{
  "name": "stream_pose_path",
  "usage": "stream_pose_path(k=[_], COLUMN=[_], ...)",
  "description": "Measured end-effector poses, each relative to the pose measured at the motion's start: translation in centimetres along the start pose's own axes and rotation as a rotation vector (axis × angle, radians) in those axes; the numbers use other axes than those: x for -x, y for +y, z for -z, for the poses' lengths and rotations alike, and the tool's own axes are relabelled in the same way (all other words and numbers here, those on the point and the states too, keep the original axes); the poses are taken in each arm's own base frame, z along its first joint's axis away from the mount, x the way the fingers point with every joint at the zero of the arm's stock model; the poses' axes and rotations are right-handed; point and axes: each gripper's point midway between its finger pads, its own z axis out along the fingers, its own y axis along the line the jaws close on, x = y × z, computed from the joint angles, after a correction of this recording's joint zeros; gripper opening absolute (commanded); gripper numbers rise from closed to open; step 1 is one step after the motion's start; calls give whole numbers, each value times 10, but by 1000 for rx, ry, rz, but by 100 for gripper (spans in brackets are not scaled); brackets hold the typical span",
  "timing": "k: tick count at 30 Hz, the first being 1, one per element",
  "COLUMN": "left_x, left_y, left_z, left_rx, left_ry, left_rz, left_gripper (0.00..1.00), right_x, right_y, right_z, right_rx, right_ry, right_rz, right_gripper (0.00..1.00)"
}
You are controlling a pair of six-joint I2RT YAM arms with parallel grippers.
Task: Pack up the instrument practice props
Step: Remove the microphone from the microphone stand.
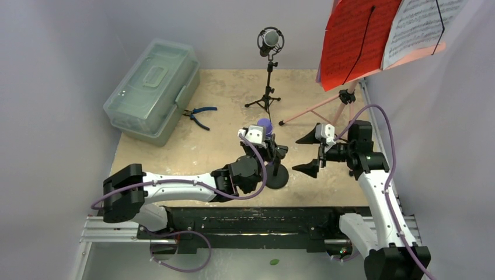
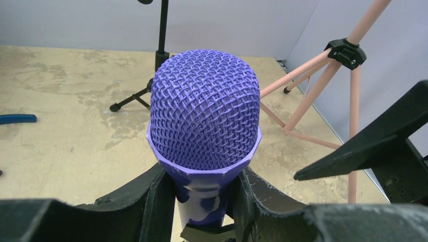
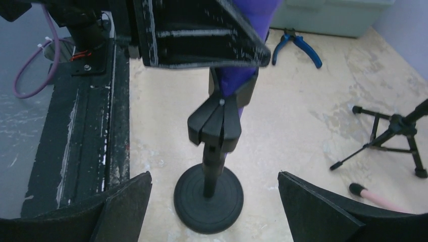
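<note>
2 tools on 1 job: left tool point(image 2: 204, 206) clamped on the purple microphone point(image 2: 204, 116) just under its mesh head, likely to pull it from the black stand point(image 3: 208, 199) beneath, right tool point(image 1: 307, 154) spread wide just beside that stand, probably to steady it.

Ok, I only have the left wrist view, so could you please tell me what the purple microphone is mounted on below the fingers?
Observer: The purple microphone sits in a black clip on a short stand with a round base.
Operator: Thank you. Is the right gripper holding anything?
Observer: No, the right gripper is wide open and empty. It points at the stand from the right without touching it.
Operator: And is there a container anywhere?
Observer: Yes, a greenish case stands closed at the far left corner of the table.
</note>
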Motion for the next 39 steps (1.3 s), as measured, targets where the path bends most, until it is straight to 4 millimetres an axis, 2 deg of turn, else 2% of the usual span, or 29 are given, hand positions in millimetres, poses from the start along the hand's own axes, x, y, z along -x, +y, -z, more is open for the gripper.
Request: stream_pose_path(k=[5,9,12,17,19,23,24,26,33,39], left_x=[-7,-8,-9,-12,-12,-12,-12,-13,-12,10], left_y=[-2,-5,-9,-18,-20,-20,-18,-17,-14,3], left_z=[5,5,4,4,4,6,6,6,10,22], left_rx=[29,52,62,67,66,72,80,85,90,87], left_ry=[3,0,-2,-4,-4,-7,-8,-6,-8,-31], left_rz=[-7,-7,-8,-8,-6,-5,-6,-12,-10,15], left_gripper=[0,0,0,0,0,0,0,0,0,0], right_x=[15,18,13,0,-2,-1,-1,0,-1,-1], right_y=[-3,-4,-2,0,-1,-4,-3,-3,-3,-2], right_z=[-16,-25,-33,-40,-41,-40,-40,-39,-38,-40], right_rx=[12,17,28,23,14,-1,-1,-10,-17,-4], right_ry=[-3,-6,-1,21,28,30,28,29,37,38], right_rz=[71,88,79,50,47,47,43,44,64,87], right_gripper=[99,98,91,67,53,13,7,2,1,7])
